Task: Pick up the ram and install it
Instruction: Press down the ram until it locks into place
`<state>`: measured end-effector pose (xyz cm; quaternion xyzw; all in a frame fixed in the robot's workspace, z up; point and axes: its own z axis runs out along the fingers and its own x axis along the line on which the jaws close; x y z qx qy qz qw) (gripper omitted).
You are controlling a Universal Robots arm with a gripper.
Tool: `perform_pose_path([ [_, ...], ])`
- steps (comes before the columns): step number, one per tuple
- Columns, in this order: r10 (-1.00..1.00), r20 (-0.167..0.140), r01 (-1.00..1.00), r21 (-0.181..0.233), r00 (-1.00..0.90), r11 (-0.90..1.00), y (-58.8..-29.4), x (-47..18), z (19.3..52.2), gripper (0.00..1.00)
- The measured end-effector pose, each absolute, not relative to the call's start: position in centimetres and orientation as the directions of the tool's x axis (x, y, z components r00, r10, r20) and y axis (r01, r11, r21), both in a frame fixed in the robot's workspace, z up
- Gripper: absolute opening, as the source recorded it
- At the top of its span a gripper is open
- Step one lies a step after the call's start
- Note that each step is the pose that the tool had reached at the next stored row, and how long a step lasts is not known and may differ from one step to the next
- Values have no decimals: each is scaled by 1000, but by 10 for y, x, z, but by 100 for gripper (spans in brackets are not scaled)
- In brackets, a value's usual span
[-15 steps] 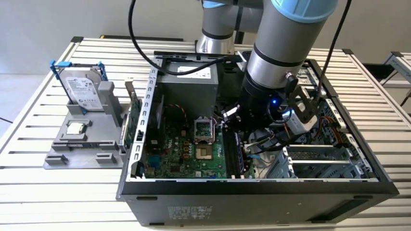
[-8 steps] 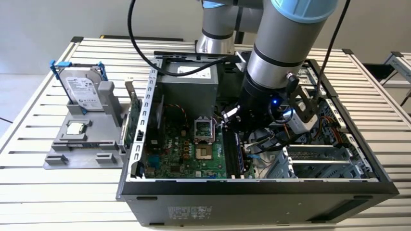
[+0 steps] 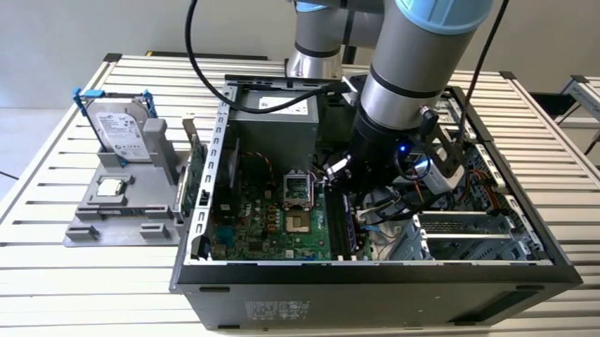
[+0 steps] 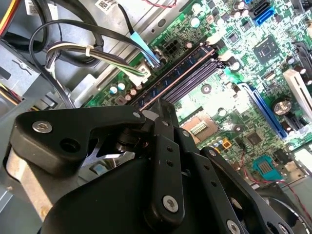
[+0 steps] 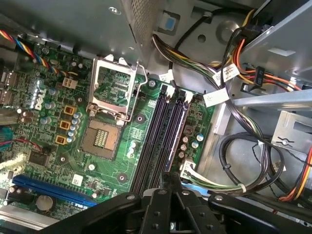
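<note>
Exterior view, tool state unclear, above ram in slots, cables beside.

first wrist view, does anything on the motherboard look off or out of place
Yes: the cpu socket is empty, with its contacts bare, and its metal load plate is flipped open beside it. The memory slots next to it run straight. Nothing else looks askew or damaged.

Lighting evenly and brightly from overhead, glaring off the pale slatted counter; throwing soft shadow inside the computer case; leaving the nearby black gripper dim in both wrist views.
</note>
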<state>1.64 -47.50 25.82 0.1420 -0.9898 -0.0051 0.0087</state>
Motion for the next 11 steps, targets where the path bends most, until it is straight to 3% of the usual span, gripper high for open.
perform_pose_path([
  [11, -346, 16, -346, 13, -938, 938, -475, 16, 257, 0],
])
